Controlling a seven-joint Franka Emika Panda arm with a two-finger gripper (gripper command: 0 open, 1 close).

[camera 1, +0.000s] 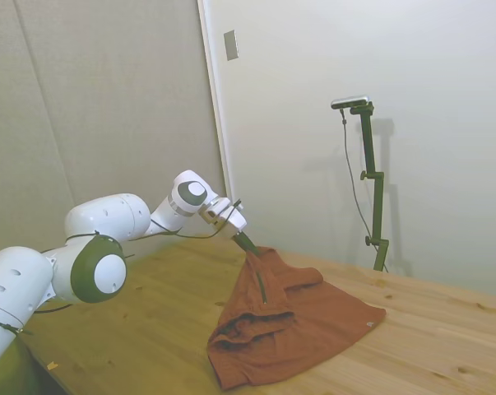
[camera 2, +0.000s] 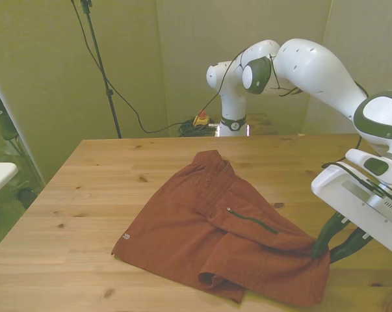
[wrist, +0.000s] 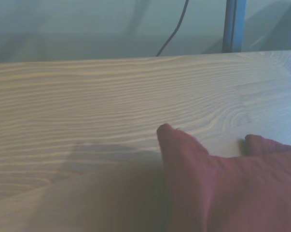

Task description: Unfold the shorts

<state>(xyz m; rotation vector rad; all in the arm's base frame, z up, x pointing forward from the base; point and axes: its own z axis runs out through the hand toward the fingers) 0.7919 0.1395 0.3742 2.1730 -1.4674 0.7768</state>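
1. We note a bare room with pale walls and a wooden table (camera 2: 85,195) filling the lower half of both the side and front views.
2. The shorts (camera 2: 215,234) lie in the lower centre of the front view, mostly spread on the wood, with a dark zipper line (camera 2: 251,221) running diagonally and a small pale tag (camera 2: 126,237) at the hem on the front view's left.
3. The gripper (camera 2: 332,244) sits at the lower right of the front view. Its dark fingers are pinched on the shorts' right corner; in the side view that corner is raised into a peak under the gripper (camera 1: 249,245), centre of frame, with cloth draping down to the table.
4. One layer remains doubled over along the lower edge, with a rolled fold (camera 2: 212,281) at bottom centre of the front view.
5. Key relation, as we judge it: the rest of the garment lies toward the front view's left of the held corner, and its long axis runs roughly left-right. Pulling the corner toward the right, away from the tag end, would likely open the fold.
6. The wrist view shows blurred fabric (wrist: 222,183) over wood grain, with the wall behind.
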